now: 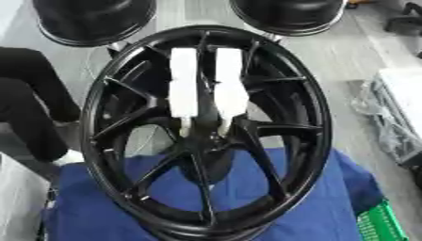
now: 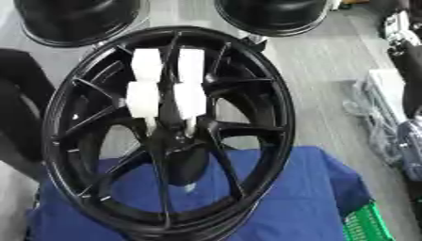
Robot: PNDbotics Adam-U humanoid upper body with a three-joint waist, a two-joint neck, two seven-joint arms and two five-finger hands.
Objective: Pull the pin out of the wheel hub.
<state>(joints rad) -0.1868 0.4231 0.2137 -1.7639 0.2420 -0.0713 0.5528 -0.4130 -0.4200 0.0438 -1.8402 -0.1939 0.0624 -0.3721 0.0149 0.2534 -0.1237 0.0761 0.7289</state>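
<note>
Hands absent, pin not yet gripped

Neither hand shows, so the fingers' state cannot be told. Four white pin-like pieces (image 1: 183, 84) stand in two rows of two, their narrow ends meeting the hub (image 1: 202, 141) of the black wheel (image 1: 317, 122) at frame centre, on blue cloth (image 1: 329, 207). The reach seems pending; next, a hand must close round one piece. The contents of the green crate (image 1: 381, 223) at lower right are unseen.

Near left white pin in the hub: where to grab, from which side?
Judging by its pose, take the near left white pin on its wide upper block, fingers on its two long sides, coming from above, the camera side. Its narrow lower tip sits in the wheel hub, crowded by spokes and the other white pins close beside it. No hand is in view.
</note>
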